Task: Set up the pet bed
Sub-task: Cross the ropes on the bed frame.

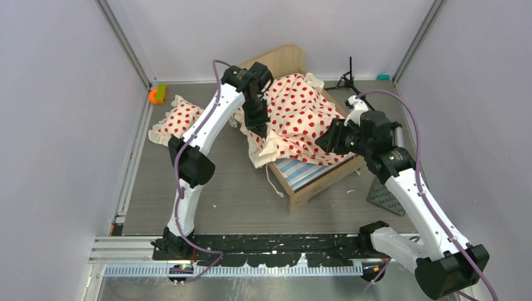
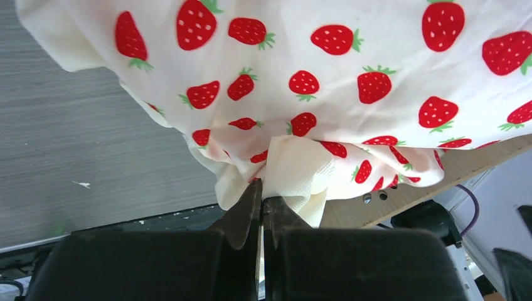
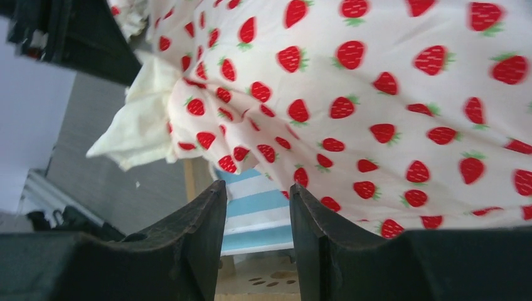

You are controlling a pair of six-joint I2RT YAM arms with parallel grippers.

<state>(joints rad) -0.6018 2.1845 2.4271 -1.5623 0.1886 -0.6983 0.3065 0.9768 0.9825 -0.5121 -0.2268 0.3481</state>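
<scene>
Pet bed [image 1: 321, 183] sits slantwise mid-table [image 1: 219, 188], its striped mattress [image 1: 307, 172] bare at the foot end because the strawberry blanket [image 1: 300, 116] lies bunched toward the far end. The left gripper [image 2: 262, 198] is clamped tight on a cream fold at the blanket's left edge, ready, I'd guess, to draw it flat. The right gripper [image 3: 257, 188] hovers opposite, jaws half apart, gripping nothing.

Right gripper [image 3: 256, 189]: jaws apart. Through the gap, the blue-white striped mattress [image 3: 257, 210] shows beneath the strawberry-print blanket [image 3: 389, 94], with the wooden bed frame [image 3: 251, 288] below it.
</scene>
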